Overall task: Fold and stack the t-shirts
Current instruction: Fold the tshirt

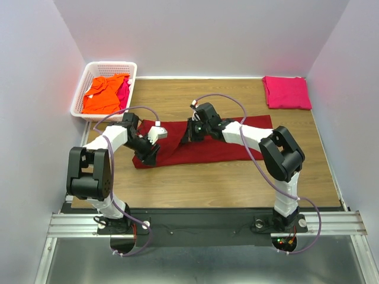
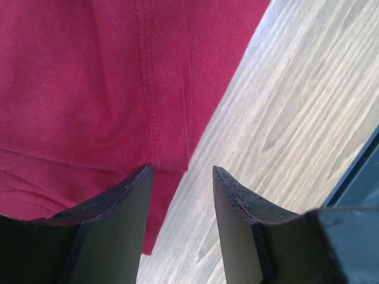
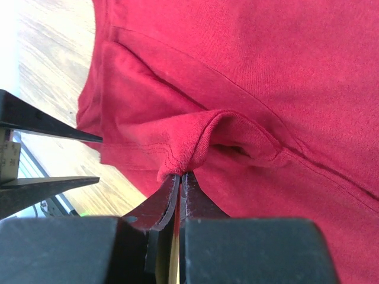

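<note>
Right tool (image 3: 177, 174) is pinching a small ridge of the dark red t-shirt (image 1: 177, 148), its two fingers pressed together on a hemmed fold that is rising off the cloth around it. I am seeing that shirt lying spread as a long band across the middle of the counter (image 1: 237, 183), and I am placing everything else from it. Left tool (image 2: 180, 168) is hovering at the shirt's near left edge with its fingers spread, one over the red cloth beside a stitched seam and the other over bare wood; whether either is touching the cloth I cannot tell. Beyond the shirt's far left corner a white lattice basket (image 1: 112, 64) is holding an orange t-shirt (image 1: 103, 94) with a magenta t-shirt (image 1: 124, 92) bunched against it. Beyond the shirt's far right corner a pink t-shirt (image 1: 287, 92) is lying folded flat, well apart from the red one.
</note>
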`<action>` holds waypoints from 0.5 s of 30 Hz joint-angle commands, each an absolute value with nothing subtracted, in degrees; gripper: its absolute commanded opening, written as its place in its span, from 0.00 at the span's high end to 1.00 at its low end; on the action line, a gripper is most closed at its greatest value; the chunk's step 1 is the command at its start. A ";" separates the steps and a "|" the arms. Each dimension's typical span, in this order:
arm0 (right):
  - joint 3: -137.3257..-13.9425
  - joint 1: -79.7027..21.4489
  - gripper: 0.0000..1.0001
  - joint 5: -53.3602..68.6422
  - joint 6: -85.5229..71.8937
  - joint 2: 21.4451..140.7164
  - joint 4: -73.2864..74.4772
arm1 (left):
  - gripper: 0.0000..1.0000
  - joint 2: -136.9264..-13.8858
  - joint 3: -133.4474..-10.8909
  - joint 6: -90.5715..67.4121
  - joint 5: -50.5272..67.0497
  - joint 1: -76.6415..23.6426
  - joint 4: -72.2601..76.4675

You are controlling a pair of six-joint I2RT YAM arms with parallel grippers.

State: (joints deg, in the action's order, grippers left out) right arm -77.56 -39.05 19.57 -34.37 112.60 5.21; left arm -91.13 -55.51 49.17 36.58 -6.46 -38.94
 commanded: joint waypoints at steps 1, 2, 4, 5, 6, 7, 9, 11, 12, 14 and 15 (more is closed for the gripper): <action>-80.07 -38.76 0.99 20.39 -34.72 113.20 3.78 | 0.44 -91.84 -55.02 47.11 36.48 -7.65 -36.83; -80.16 -38.85 0.99 20.56 -34.63 113.38 3.78 | 0.45 -92.02 -55.02 46.67 36.47 -7.73 -36.57; -80.07 -38.85 1.00 20.57 -34.54 113.29 3.78 | 0.49 -92.37 -55.19 46.23 36.21 -7.73 -35.95; -79.98 -38.76 0.99 20.57 -34.54 113.29 3.78 | 0.54 -92.55 -55.28 46.14 36.30 -7.82 -35.95; -79.89 -38.85 0.99 20.57 -34.45 113.20 3.78 | 0.57 -92.72 -55.37 46.23 36.47 -7.82 -36.12; -79.81 -38.76 0.99 20.57 -34.54 113.20 3.87 | 0.61 -92.90 -55.46 46.32 36.47 -7.82 -36.21; -79.72 -38.76 0.99 20.48 -34.45 112.94 3.78 | 0.69 -92.81 -55.63 46.06 36.39 -7.74 -36.30; -79.54 -38.76 1.00 20.48 -34.28 113.03 3.87 | 0.76 -92.64 -55.81 46.14 36.47 -7.73 -36.56; -79.45 -38.76 0.99 20.48 -34.28 112.94 3.87 | 0.83 -92.29 -56.33 46.14 36.39 -7.73 -36.82; -79.45 -38.58 0.99 20.74 -34.19 112.85 3.87 | 0.93 -91.67 -57.73 46.23 36.56 -7.73 -38.14; -79.63 -38.50 1.00 20.83 -34.19 112.68 3.87 | 0.96 -91.32 -58.53 46.32 36.65 -7.73 -38.84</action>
State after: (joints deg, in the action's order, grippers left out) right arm -77.56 -39.00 20.01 -34.33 113.36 5.21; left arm -93.21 -55.57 46.19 35.73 -7.53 -36.05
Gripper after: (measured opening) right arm 0.029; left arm 0.100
